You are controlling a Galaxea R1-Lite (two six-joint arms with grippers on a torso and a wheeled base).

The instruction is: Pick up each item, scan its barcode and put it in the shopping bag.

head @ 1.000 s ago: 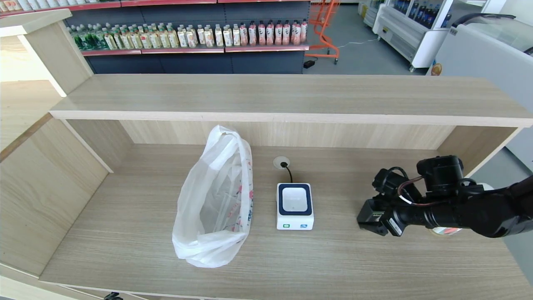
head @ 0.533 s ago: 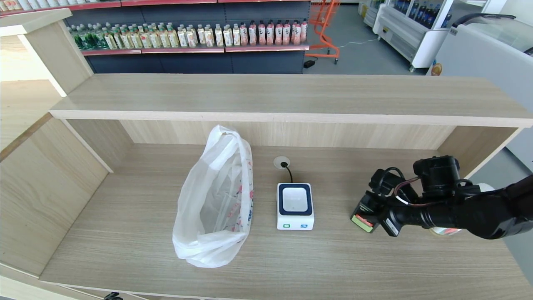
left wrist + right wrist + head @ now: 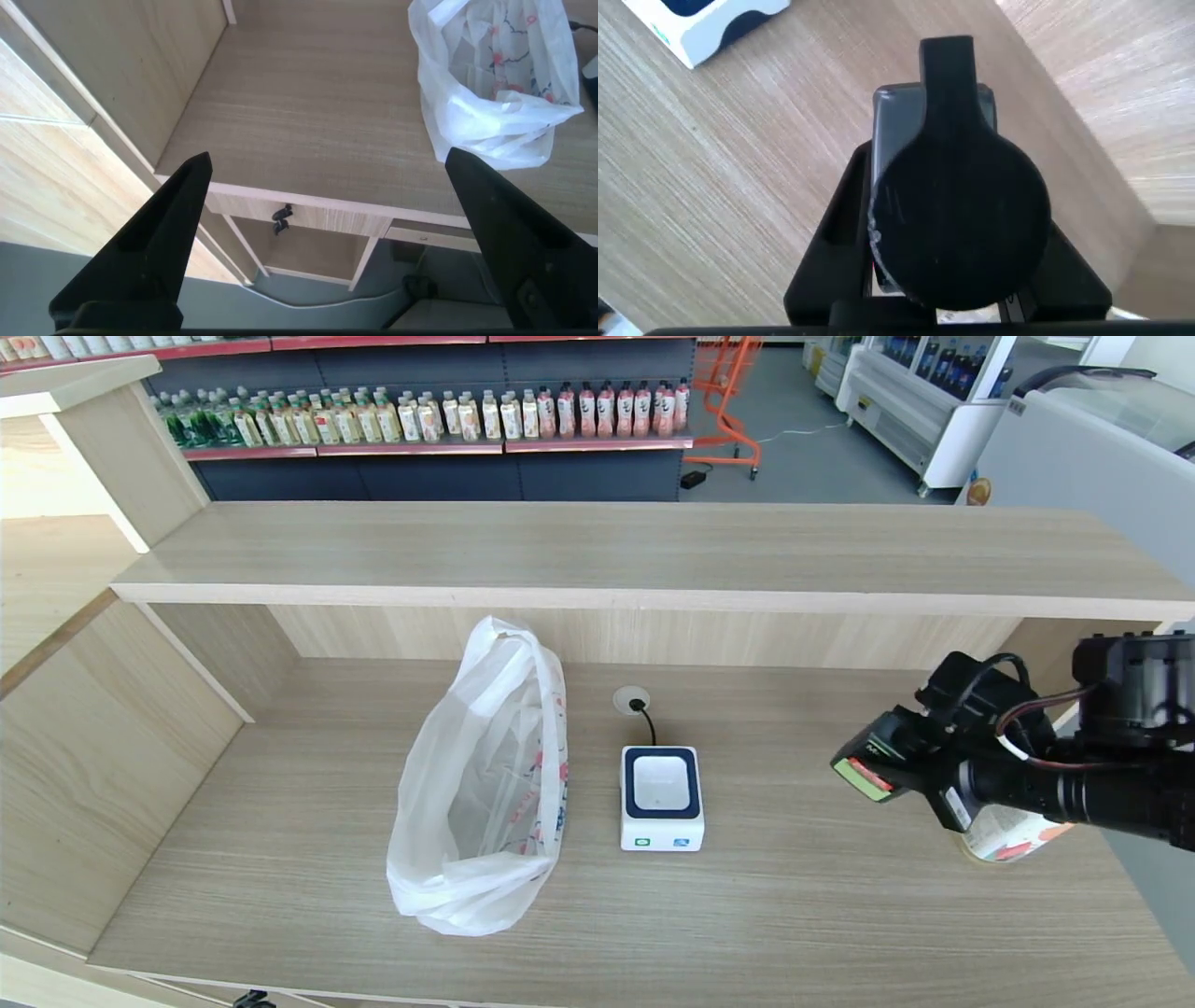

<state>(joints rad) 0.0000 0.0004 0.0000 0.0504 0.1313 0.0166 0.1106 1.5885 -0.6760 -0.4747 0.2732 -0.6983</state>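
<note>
Moved: right gripper [image 3: 885, 763] has risen.
Jaws: right pinching a box [image 3: 863, 778]; left gripper [image 3: 327, 159] spread, empty.
Places: scanner well left of the right jaws, bag [image 3: 481, 775] beyond.
Progress: 1 box lifted; scanning, bagging, then the cup [image 3: 1013, 831] remain.

The shopping bag [image 3: 481, 784] is translucent white with a pink and red flower print and some blue marks down its right side. The scanner [image 3: 661, 797] is white, with a navy frame around a pale window and small green and blue marks on its near face; its cable [image 3: 644, 719] is black. The counter [image 3: 747, 915] is pale beige wood grain. The black right gripper [image 3: 882, 767] holds a dark small box [image 3: 861, 778] with a green and red end. The cup [image 3: 1008, 831] at the right is white with red print. The left gripper [image 3: 329, 168] is black. On the far shelves [image 3: 429, 448], edged red over dark blue, the bottles [image 3: 420, 418] run from green through yellow to pink.
</note>
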